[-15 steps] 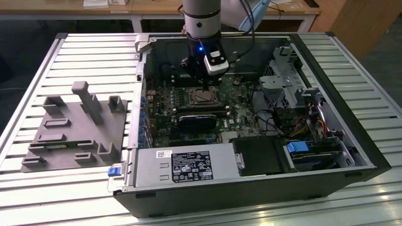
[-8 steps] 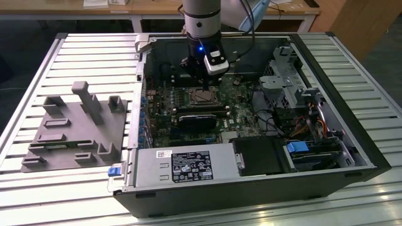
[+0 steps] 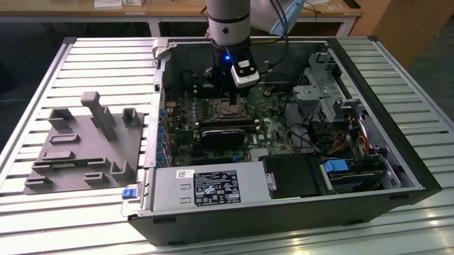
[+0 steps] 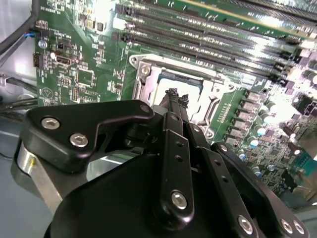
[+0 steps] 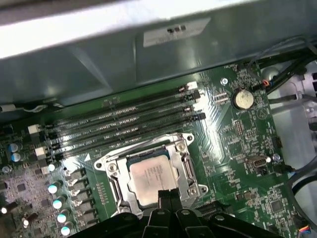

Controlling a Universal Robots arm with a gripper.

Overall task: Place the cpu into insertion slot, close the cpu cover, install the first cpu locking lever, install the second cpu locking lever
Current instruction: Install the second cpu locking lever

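we see the chip sitting in its socket with the metal frame down around it

the cpu [image 5: 151, 176] lies flat in the insertion slot [image 5: 184, 178], and its silver top shows through the window of the cpu cover [image 5: 143, 154], which looks already down over it. the green motherboard [image 5: 237, 144] is all around, and the long black memory slots [image 5: 129, 124] run just beside the socket, side by side along one edge of it. our gripper [image 5: 166, 196] is right over the near edge of the socket, with its thin black tips pointing down at the chip's edge. the two tips look pressed together with nothing between them. in the exterior view the gripper [image 3: 234, 99] hangs straight down over the insertion slot [image 3: 228, 109], inside the open computer case [image 3: 397, 159]. we cannot tell if the tips touch the frame.
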